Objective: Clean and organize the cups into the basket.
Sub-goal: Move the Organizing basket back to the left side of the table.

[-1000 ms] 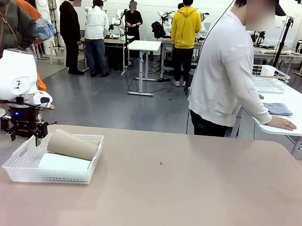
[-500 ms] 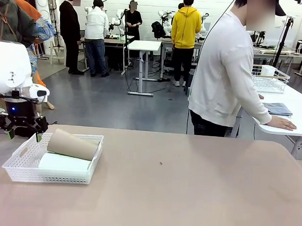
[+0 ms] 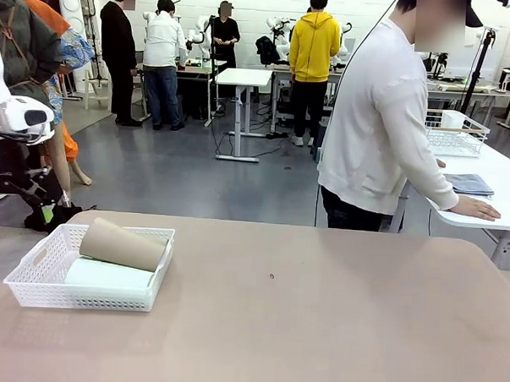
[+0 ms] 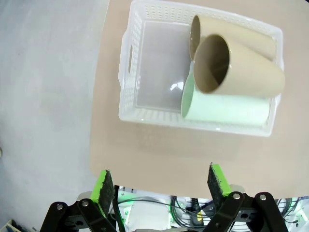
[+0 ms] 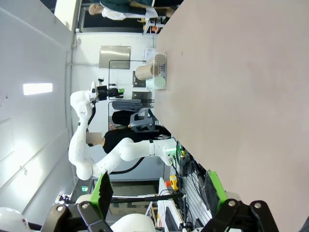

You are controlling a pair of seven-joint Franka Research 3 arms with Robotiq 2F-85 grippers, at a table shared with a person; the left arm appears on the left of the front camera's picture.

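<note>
Cups (image 4: 231, 82) lay stacked in the basket (image 4: 145, 63) at the bench's (image 3: 317, 329) left; I saw both claws, left (image 4: 161, 184) and right (image 5: 157, 189), released, grasping nothing.

In the front view the left arm (image 3: 11, 146) is cut off at nine o'clock. A tan cup (image 4: 241, 72) hides much of another (image 4: 260, 43) in the basket (image 4: 145, 63).

White arm (image 3: 13, 117), black pincer (image 4: 159, 181), green pads (image 4: 102, 186).
</note>
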